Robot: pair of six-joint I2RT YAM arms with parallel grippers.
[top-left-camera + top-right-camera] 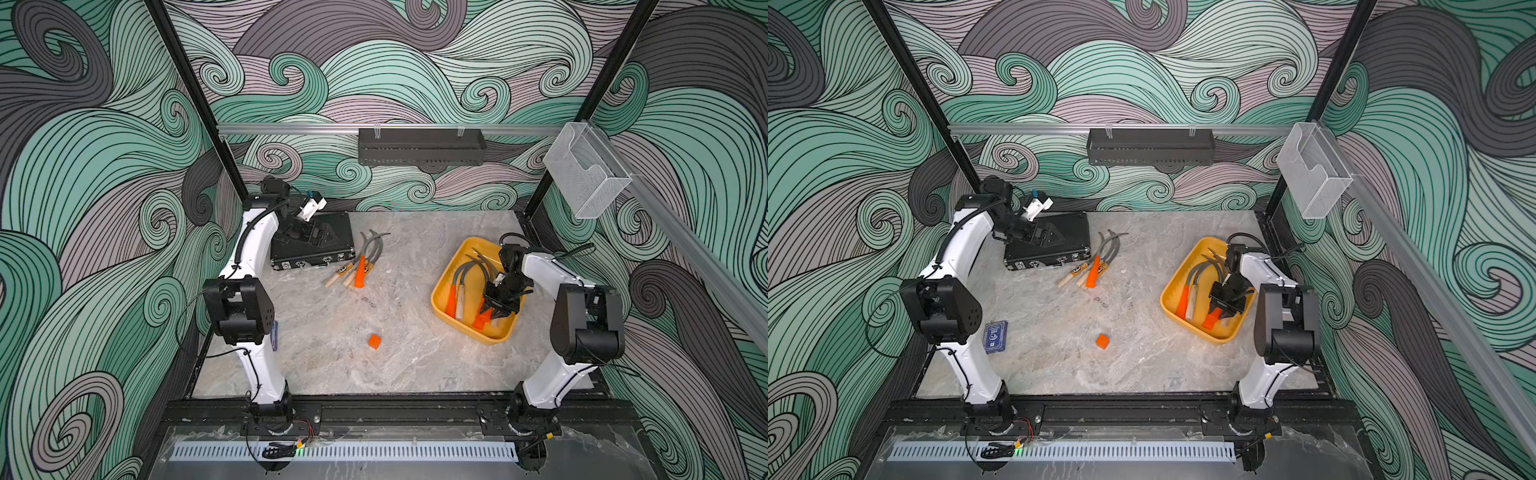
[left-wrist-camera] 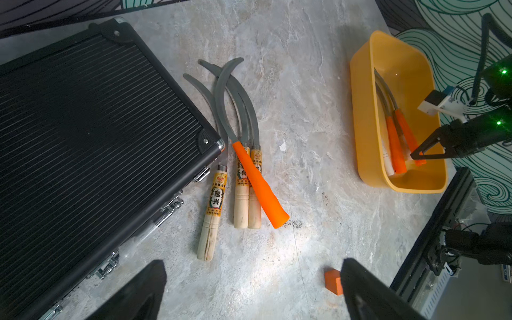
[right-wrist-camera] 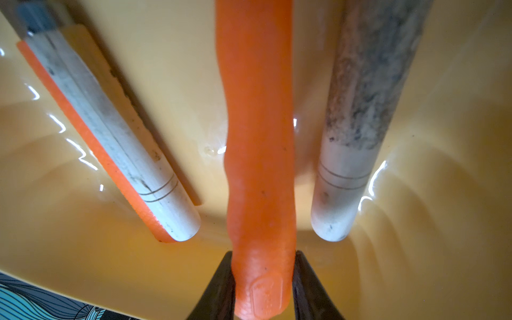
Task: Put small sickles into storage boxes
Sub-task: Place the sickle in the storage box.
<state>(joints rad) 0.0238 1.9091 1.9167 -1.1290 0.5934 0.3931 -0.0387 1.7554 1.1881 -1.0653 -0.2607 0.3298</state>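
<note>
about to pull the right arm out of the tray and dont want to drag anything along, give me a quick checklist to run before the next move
1. Sickle inside the tray: ok. The orange-handled sickle lies within the walls of the yellow tray.
2. Right end effector let go of it: cannot tell. It sits close on both sides of the handle.
3. Left end effector open and empty: ok.
4. All sickles stored: not ok. Four sickles lie outside the tray, beside the black case.
5. Orange cube clear of that pile: ok, it sits apart.
</note>
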